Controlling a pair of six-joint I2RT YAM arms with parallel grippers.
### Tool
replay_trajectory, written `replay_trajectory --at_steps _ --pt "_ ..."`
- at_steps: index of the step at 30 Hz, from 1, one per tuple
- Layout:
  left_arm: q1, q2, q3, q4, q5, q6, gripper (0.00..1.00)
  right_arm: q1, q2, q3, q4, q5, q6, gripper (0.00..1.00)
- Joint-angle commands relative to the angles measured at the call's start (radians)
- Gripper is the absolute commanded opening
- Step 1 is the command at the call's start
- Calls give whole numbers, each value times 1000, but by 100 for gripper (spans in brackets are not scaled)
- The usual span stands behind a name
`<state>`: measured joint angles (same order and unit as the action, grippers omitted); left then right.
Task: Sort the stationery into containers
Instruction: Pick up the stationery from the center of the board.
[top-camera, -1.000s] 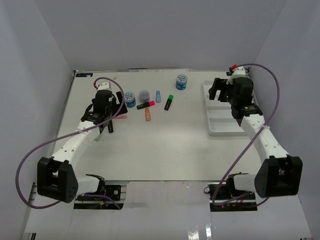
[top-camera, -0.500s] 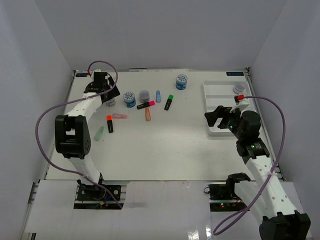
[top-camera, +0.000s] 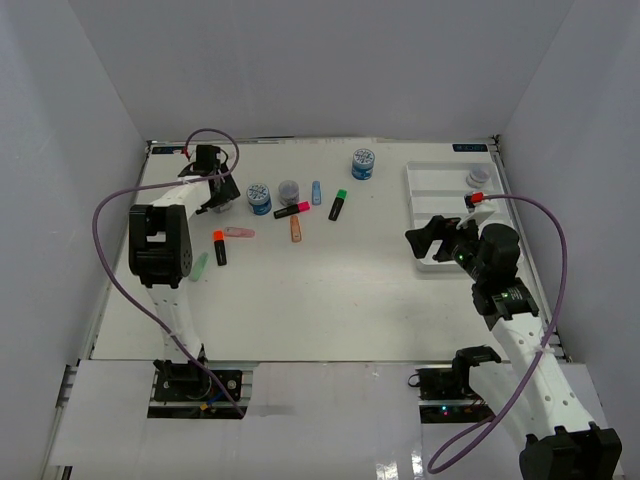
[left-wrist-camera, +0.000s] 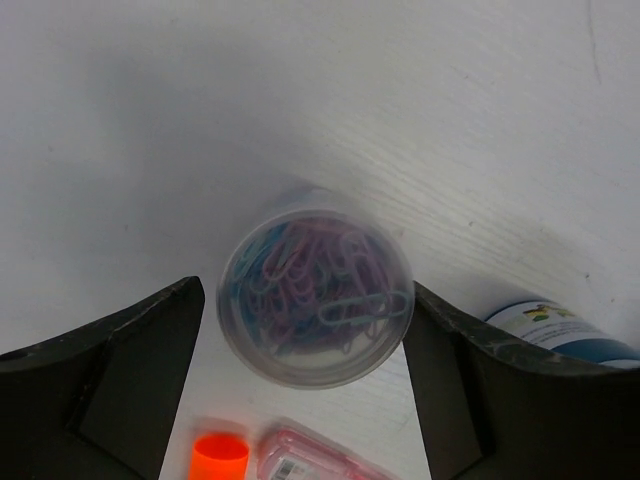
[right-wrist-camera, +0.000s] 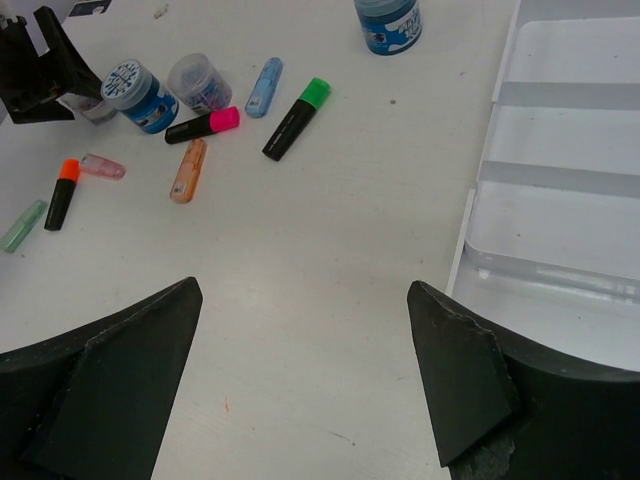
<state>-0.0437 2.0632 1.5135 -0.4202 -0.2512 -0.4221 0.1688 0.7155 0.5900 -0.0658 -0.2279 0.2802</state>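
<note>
My left gripper (top-camera: 213, 196) is at the far left, open, its fingers on either side of a clear round jar of paper clips (left-wrist-camera: 315, 300) that stands on the table. My right gripper (top-camera: 428, 237) is open and empty above the table, just left of the white tray (top-camera: 435, 215). A grey-lidded jar (top-camera: 479, 177) sits in the tray's far section. On the table lie a blue-patterned jar (top-camera: 259, 198), a grey-lidded jar (top-camera: 289, 190), a second blue jar (top-camera: 363, 163) and several highlighters, among them pink-capped (top-camera: 291, 210), green-capped (top-camera: 338, 205) and orange-capped (top-camera: 218, 247).
Pastel highlighters lie nearby: blue (top-camera: 316, 192), orange (top-camera: 296, 229), pink (top-camera: 238, 232) and green (top-camera: 199, 266). White walls close in the table on three sides. The tray's near sections (right-wrist-camera: 570, 150) hold nothing visible.
My left arm has come down at the far left corner, over the clip jar. My right arm has pulled back from over the tray, where a jar now shows.
</note>
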Motion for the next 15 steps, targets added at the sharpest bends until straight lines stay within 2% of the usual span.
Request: replay_trajectory --at_steps 1,3,4,10,13,15 --pt "1 0 76 3 -2 14 88 6 4 1 1 -25 -15 90" --pt "1 11 91 4 12 16 82 8 7 5 -8 -28 -16 90" --pt "1 18 94 9 19 19 75 8 9 7 -9 -28 -18 90" --pt "1 14 91 31 18 65 58 8 6 8 -20 -37 -18 90" --pt "-1 -38 68 29 35 72 43 8 2 14 -31 -40 -19 90" --pt "-5 -81 53 29 67 88 41 8 -2 16 -34 -42 -24 90"
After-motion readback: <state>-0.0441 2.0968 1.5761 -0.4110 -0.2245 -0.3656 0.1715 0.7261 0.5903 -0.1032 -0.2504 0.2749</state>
